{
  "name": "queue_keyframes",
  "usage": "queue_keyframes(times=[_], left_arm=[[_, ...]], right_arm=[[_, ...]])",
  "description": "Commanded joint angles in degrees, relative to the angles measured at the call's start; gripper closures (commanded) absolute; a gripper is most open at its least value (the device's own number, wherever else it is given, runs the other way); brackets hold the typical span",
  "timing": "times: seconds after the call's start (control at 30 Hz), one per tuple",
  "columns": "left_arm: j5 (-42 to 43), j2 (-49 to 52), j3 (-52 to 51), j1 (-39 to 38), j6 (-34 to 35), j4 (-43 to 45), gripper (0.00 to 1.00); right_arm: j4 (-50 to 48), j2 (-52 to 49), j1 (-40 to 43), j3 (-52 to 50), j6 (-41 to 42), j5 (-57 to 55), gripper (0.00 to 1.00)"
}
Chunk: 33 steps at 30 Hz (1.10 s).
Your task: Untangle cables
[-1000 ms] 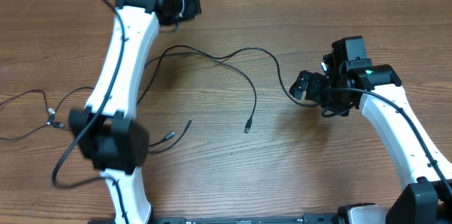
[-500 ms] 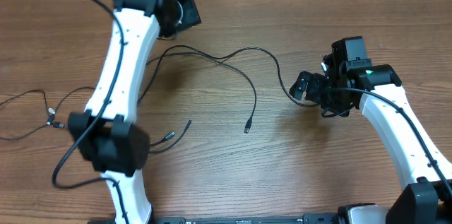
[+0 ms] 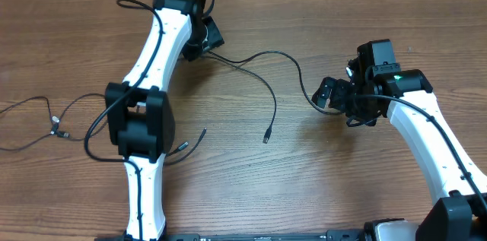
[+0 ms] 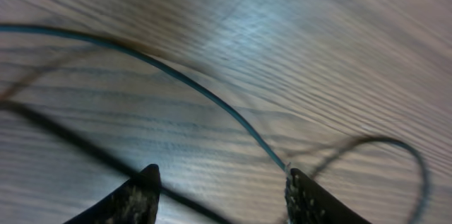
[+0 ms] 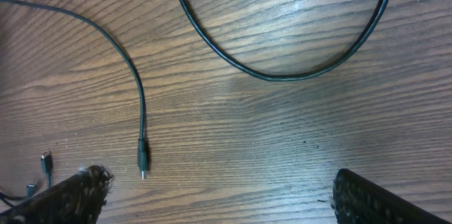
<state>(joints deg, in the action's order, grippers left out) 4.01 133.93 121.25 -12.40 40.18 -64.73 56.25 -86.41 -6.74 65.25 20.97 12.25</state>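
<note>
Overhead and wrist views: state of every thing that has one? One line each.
left claw: open, over a thin cable, gripping nothing
right claw: open, empty
arched cable: loose, runs from by the left claw to beside the right claw
plug-tipped cable: slack, plug end free, meets the arched cable near the left claw
left-edge cables: slack, untouched
short cable end: loose, rest hidden under the left arm

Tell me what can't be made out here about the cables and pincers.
- Overhead: the left arm hides how the cables run beneath it.
- Overhead: the left edge cuts off two cable runs.
- Left wrist: blur; whether the left pincer touches a cable is unclear.
- Overhead: the right pincer hides one cable's far end.
</note>
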Motion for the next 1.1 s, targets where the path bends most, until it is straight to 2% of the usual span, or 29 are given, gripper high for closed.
queue_keyframes(times=[0.0,0.1,0.17,0.37,0.7,0.83,1.07], left_arm=[[-1.11,1.73,-0.02,-0.15,0.57,0.11,0.48],[-1.11,1.42,0.24,0.15,0.55,0.24,0.70],[-1.60,1.01,1.09,0.37,0.02,-0.13,0.96],[-1.64,-1.07,7.06,0.42,-1.99,-2.36,0.96],[0.59,-13.70,20.44,-0.76,-14.67,-2.01,0.96],[-1.46,-19.82,23.28,-0.59,-19.65,-1.90,0.96],[-10.12,-29.07,23.63,2.84,-20.39,-1.95,0.96]], right_arm=[[-0.13,1.55,0.11,0.72,-0.07,0.28,0.00],[-0.15,1.55,0.11,0.72,-0.07,0.28,0.00],[0.02,1.55,0.11,0.72,-0.07,0.28,0.00],[0.24,1.55,0.11,0.72,-0.07,0.28,0.00],[-0.07,1.55,0.11,0.72,-0.07,0.28,0.00],[-0.17,1.55,0.11,0.72,-0.07,0.28,0.00],[-0.09,1.55,0.11,0.72,-0.07,0.28,0.00]])
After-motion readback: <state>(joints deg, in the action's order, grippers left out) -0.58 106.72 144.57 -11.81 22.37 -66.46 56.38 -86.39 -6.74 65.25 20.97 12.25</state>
